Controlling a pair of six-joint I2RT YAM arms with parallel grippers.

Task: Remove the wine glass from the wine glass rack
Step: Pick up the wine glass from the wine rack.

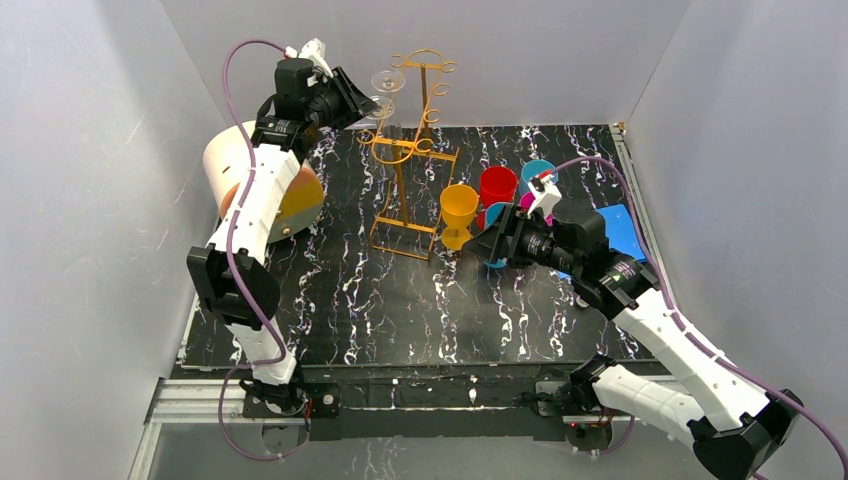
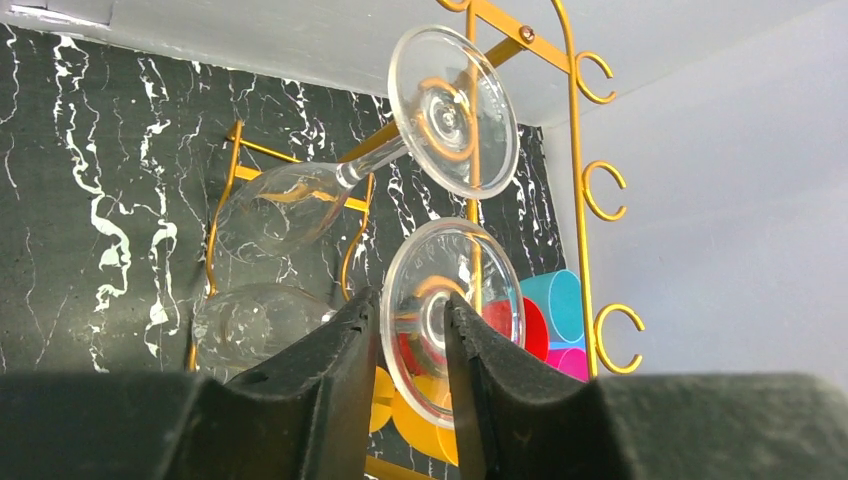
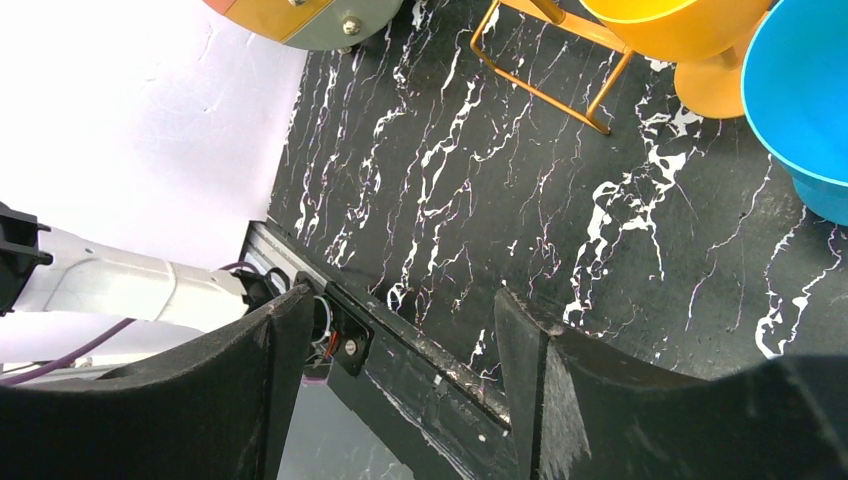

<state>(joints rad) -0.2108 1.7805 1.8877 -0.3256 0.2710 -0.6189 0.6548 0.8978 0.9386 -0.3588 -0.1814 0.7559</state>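
**Grasp stage.** Left gripper [image 2: 410, 305], at 11 o'clock, jaws slightly spread astride the lower wine glass [image 2: 495, 300] stem; glass not yet off the wine glass rack [image 2: 580, 240]. Right gripper [image 3: 400, 320] spread, empty.

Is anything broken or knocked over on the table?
Nothing looks broken or spilled. The big cream-and-orange round box stands upright at the left of the table. The wine glasses hang upside down from the rack, but that is how it holds them.
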